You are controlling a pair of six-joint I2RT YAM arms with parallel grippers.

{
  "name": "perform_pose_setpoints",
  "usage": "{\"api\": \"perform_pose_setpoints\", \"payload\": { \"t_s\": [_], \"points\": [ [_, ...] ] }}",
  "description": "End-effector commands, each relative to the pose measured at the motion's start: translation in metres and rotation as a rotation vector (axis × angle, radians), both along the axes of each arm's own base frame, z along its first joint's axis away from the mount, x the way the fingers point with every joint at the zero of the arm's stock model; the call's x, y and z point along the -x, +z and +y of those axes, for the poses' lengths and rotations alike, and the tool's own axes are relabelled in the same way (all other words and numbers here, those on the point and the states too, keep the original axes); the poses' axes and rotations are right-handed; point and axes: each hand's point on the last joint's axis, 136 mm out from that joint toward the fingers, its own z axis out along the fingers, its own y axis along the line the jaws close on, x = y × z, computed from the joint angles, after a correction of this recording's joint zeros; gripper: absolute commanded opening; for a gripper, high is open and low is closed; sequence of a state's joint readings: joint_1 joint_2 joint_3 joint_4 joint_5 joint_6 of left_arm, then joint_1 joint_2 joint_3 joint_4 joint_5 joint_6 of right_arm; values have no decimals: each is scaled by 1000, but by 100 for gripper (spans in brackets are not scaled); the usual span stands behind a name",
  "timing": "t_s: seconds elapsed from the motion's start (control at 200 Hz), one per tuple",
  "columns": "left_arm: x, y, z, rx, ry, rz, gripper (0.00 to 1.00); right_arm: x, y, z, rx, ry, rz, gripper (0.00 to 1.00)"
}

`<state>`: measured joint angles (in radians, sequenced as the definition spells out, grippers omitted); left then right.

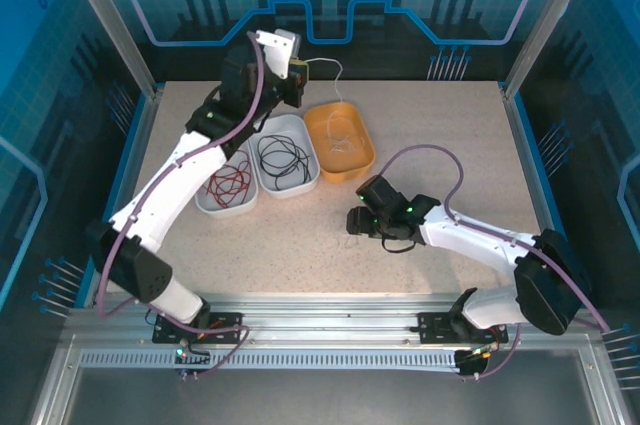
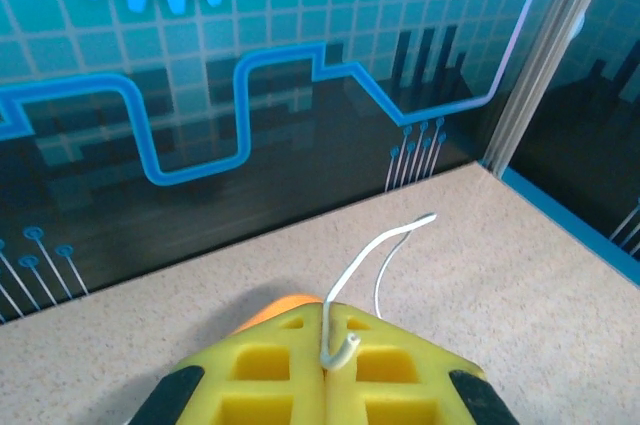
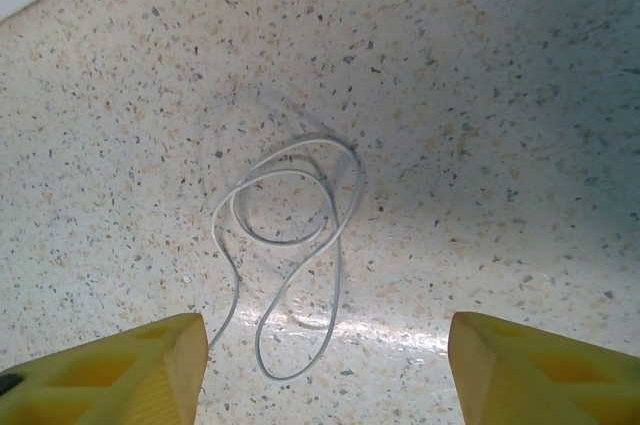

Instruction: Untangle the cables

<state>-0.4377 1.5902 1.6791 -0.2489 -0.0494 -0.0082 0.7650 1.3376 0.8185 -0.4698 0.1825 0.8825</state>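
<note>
Your left gripper (image 2: 325, 345) is clenched on a white cable (image 2: 375, 255), held high by the orange tray (image 1: 368, 145), likely to drop it in with the whites. Right gripper (image 3: 325, 375) is spread, empty, low over a looped cable (image 3: 290, 235) on the surface (image 3: 500, 95): probably your next pick.

Table (image 1: 450, 145) lies open right of orange tray (image 1: 369, 148).

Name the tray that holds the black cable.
The middle tray, white: the black cable lies coiled in it. It sits between the other white tray, which holds the red cable, and the orange tray, which holds whitish wire.
</note>
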Motion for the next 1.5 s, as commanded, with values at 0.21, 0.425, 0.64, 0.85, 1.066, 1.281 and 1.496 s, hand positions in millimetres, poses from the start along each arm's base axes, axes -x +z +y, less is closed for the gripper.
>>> {"api": "perform_pose_setpoints", "payload": {
  "t_s": [0.21,0.425,0.64,0.85,1.066,1.281,1.496],
  "points": [
    [-24,-66,-19,-40,-67,275,0,4,15,-20,51,-42,-46,67],
    [-43,-105,-27,-60,-69,354,0,6,22,-30,56,-69,-75,68],
    [-62,-158,-37,-92,-71,459,0,5,30,-36,31,-97,-108,72],
    [-79,-218,-35,-170,-23,577,0,4,36,-46,11,-124,-127,79],
    [-82,-255,-30,-227,13,652,0,3,46,-57,-25,-151,-162,81],
    [-80,-276,-18,-313,46,708,0,4,49,-63,-39,-164,-178,81],
    [-72,-277,-9,-403,67,711,0,5,46,-62,-45,-162,-173,81]
  ]
}}
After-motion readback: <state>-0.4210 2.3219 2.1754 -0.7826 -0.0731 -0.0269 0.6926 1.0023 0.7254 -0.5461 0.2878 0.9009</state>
